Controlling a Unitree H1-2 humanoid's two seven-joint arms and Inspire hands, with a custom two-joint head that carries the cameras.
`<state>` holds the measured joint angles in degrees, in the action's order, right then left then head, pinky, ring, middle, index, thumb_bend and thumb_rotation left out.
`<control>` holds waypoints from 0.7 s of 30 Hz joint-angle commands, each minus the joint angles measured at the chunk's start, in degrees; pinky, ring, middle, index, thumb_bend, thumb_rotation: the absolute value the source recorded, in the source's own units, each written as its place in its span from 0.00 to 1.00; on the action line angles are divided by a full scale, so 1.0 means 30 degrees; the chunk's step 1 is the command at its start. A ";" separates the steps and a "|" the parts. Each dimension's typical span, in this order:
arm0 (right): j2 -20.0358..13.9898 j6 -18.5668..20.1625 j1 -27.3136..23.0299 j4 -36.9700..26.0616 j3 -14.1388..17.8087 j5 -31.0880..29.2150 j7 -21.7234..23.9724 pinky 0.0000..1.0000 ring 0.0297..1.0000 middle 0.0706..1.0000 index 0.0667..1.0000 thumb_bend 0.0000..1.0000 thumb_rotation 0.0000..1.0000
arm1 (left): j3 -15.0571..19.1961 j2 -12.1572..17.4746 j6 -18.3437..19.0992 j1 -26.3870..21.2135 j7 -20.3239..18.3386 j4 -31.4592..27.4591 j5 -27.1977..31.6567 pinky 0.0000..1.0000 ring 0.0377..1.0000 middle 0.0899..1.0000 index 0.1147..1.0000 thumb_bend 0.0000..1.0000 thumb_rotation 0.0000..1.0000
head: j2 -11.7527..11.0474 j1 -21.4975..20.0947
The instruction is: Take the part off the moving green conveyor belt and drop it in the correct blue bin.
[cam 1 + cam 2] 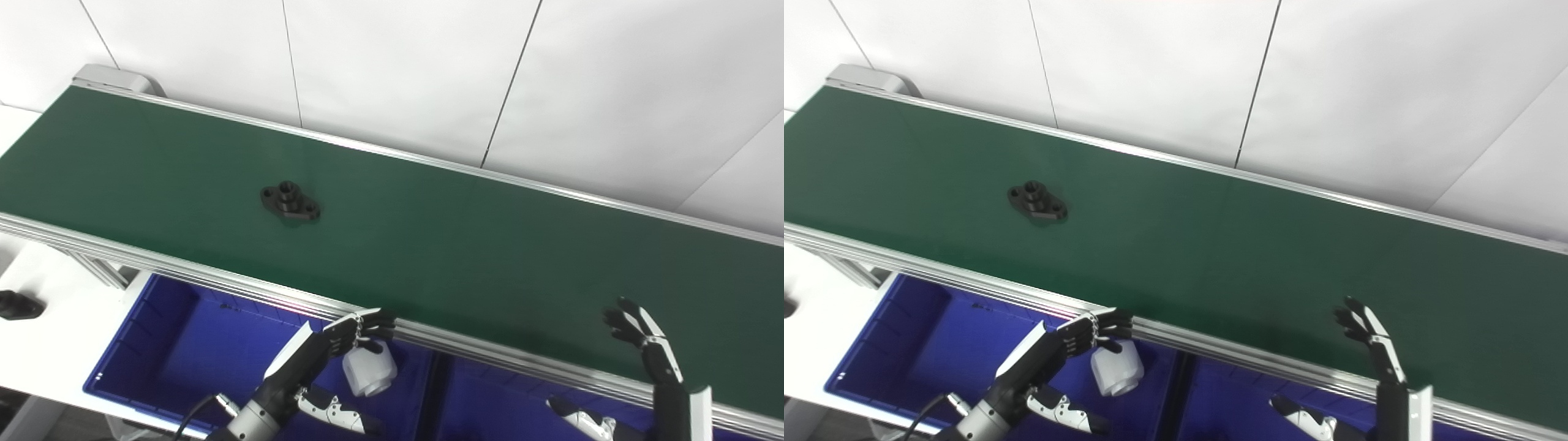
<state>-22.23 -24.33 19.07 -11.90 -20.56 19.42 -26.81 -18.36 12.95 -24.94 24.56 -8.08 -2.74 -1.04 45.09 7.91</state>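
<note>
A black flanged part (290, 203) with a raised hub lies on the green conveyor belt (459, 245), left of its middle. My left hand (343, 343) hovers at the belt's front rail over the left blue bin (165, 343). Its fingers curl above a white cylindrical part (369, 370), and its thumb is stretched out apart below, so nothing grips the part. The white part lies inside the bin. Far to the right, my right hand (646, 346) stands open with fingers spread upward over the belt's front edge.
A second blue bin (490, 398) sits right of the first, under the aluminium front rail (184, 269). Another black part (18, 304) rests on the white table at the far left. A white panelled wall runs behind the belt.
</note>
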 commanded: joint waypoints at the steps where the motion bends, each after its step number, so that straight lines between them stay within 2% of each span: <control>1: -0.0053 0.0189 -0.0433 -0.0759 0.0670 -0.0119 0.1457 0.72 0.72 0.75 0.83 0.84 0.42 | 0.0171 -0.0176 -0.0642 -0.0035 -0.0122 -0.0144 0.0013 0.70 0.77 0.81 0.80 0.89 0.23 | -0.0035 0.0018; 3: 0.0334 0.0830 -0.1000 -0.0727 0.1180 -0.0177 0.2510 0.71 0.71 0.74 0.82 0.85 0.41 | 0.0228 -0.0260 -0.0649 -0.0076 -0.0129 0.0043 -0.0163 0.69 0.77 0.81 0.80 0.89 0.23 | -0.0263 -0.0030; 6: 0.0849 0.0864 -0.1750 -0.0435 0.1719 -0.0052 0.3558 0.68 0.69 0.73 0.80 0.85 0.40 | 0.0314 -0.0331 -0.0653 -0.0137 -0.0189 0.0214 -0.0251 0.69 0.77 0.81 0.80 0.88 0.23 | -0.0328 -0.0155; 12: 0.1823 0.2998 -0.3638 -0.0856 0.2272 0.0471 0.6113 0.63 0.68 0.74 0.81 0.84 0.40 | 0.0435 -0.0367 -0.0654 -0.0322 -0.0313 0.0614 -0.0160 0.68 0.76 0.81 0.81 0.87 0.22 | -0.0611 -0.0675; 21: 0.3566 0.5959 -0.5654 -0.1580 0.2474 0.2239 0.8245 0.62 0.66 0.72 0.81 0.84 0.39 | 0.0913 -0.0170 -0.0657 -0.0351 -0.0624 0.0737 0.0005 0.69 0.77 0.82 0.81 0.88 0.23 | -0.0883 -0.2842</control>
<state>-12.40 -7.94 3.87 -14.23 -13.59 25.30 -2.59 -16.18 11.81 -24.94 23.45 -9.64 0.30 -1.61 42.37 -0.69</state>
